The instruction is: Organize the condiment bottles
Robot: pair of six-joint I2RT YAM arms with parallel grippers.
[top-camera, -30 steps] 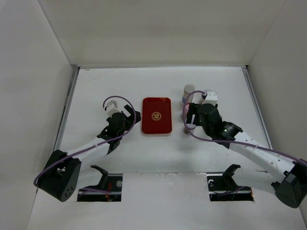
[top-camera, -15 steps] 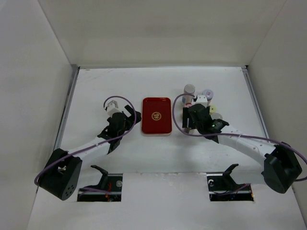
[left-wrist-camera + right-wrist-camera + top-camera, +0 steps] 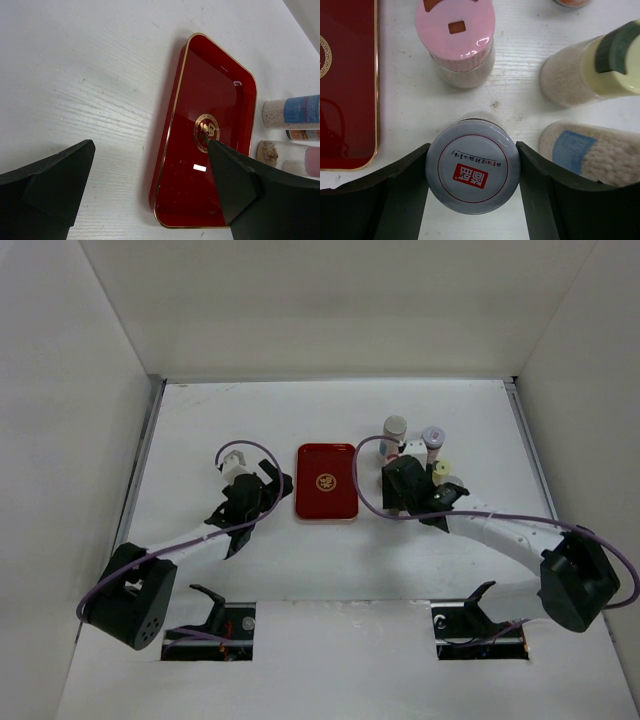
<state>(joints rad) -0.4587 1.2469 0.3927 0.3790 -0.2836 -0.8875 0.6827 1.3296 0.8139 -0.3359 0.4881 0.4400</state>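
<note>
Looks like the pick-up step: right gripper partly closed, fingers against both sides of a small cylindrical spice jar with a grey round cap, standing just right of the flat red rectangular tray. Left gripper spread wide, empty, at the tray's left side. Next, probably: lift straight up, clear of the pink-capped jar, then leftward onto the tray.

Bright even light, soft shadows (glare spots on tray).

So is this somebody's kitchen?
Probably not; it looks like a robot test booth. Plain white walls box in a white table, two robot arms are bolted at its near edge, and a red tray and some spice jars sit on it.
</note>
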